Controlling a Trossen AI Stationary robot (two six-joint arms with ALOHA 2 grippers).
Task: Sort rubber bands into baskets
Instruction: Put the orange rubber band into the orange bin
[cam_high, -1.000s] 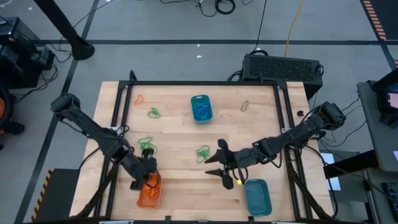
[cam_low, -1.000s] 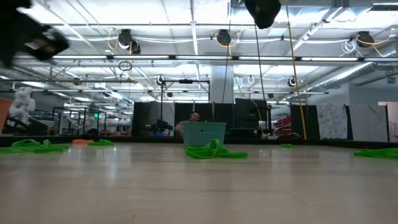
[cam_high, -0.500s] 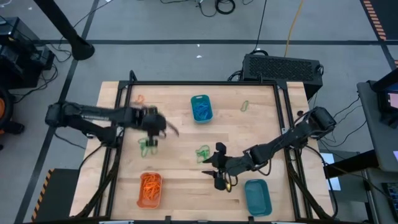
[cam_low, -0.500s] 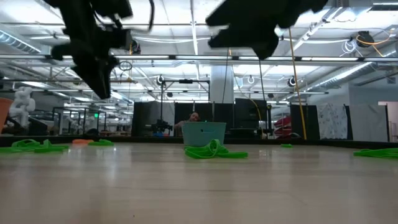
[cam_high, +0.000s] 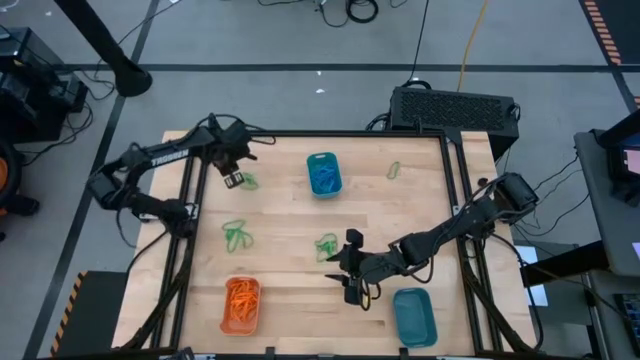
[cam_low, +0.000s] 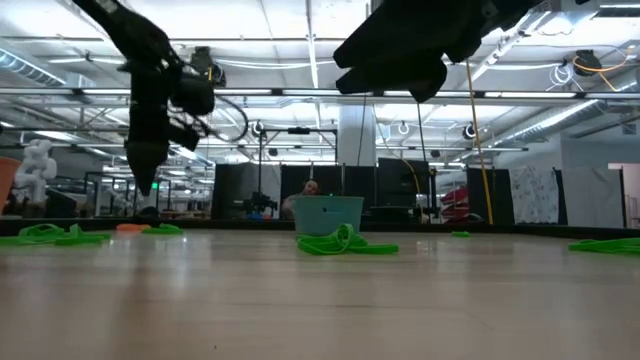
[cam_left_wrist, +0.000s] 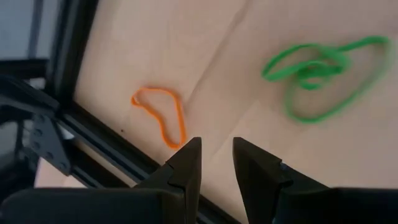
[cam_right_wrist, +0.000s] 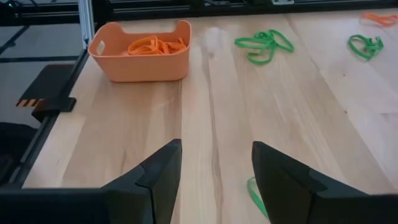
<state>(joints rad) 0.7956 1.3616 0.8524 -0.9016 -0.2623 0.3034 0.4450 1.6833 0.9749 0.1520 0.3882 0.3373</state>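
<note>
My left gripper (cam_high: 237, 174) hangs over the table's far left part, its fingers (cam_left_wrist: 216, 158) a narrow gap apart and empty. It is between an orange rubber band (cam_left_wrist: 160, 116) and a green one (cam_left_wrist: 322, 62), above both. My right gripper (cam_high: 350, 272) is open and empty near the table's middle front. A green band (cam_right_wrist: 255, 196) lies on the table just under its fingers. The orange basket (cam_high: 240, 304) with orange bands stands at the near left. One teal basket (cam_high: 322, 173) with blue bands stands at the far middle, the other teal basket (cam_high: 414, 315) at the near right.
More green bands lie loose on the wood at the left middle (cam_high: 237, 233), at the centre (cam_high: 326, 245) and at the far right (cam_high: 393, 170). A black frame rail (cam_high: 188, 180) runs along the table's left edge close to my left gripper.
My left gripper has swung from above the orange basket at the near left, across the table, to the far left part, and now hangs over the orange and green bands there. The orange basket stays in place.
</note>
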